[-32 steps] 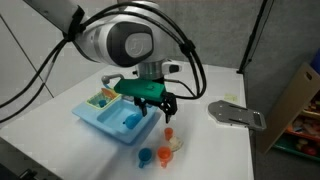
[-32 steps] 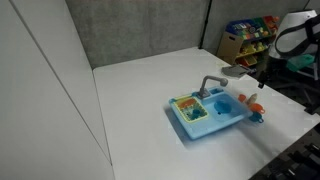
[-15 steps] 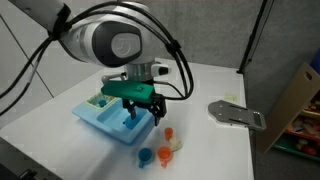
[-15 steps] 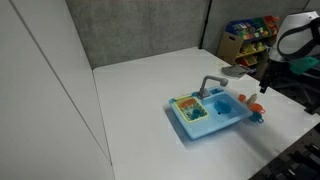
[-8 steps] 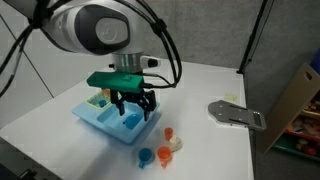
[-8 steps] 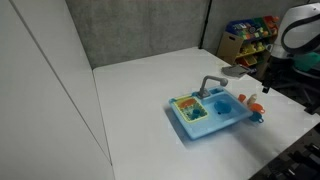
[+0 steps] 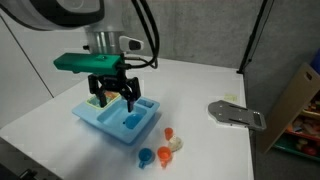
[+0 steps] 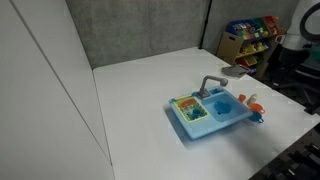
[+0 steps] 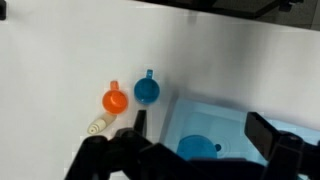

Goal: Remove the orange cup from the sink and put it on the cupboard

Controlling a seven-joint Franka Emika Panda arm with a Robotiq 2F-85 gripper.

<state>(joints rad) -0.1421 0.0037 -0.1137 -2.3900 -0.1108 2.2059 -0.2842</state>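
The orange cup (image 7: 168,133) stands on the white cupboard top (image 7: 215,85), just beyond the sink's corner; it also shows in an exterior view (image 8: 249,98). The light blue sink (image 7: 115,122) has two basins and a grey faucet (image 8: 210,84). My gripper (image 7: 114,98) hangs open and empty above the sink, well apart from the cup. In the wrist view my gripper (image 9: 202,130) is open over a basin (image 9: 225,118) that holds a blue round piece (image 9: 200,150). An orange cup-shaped piece (image 9: 114,100) lies outside the sink; I cannot tell if it is the same cup.
A small blue cup (image 7: 146,156), a second orange piece (image 7: 163,155) and a pale beige piece (image 7: 176,145) lie by the sink's front corner. A flat grey metal plate (image 7: 235,114) lies further along. A wooden shelf unit (image 7: 300,115) stands beside the cupboard.
My gripper has moved from above the orange cup across the sink and away from the cup, staying open. The cup and the other pieces have not moved.
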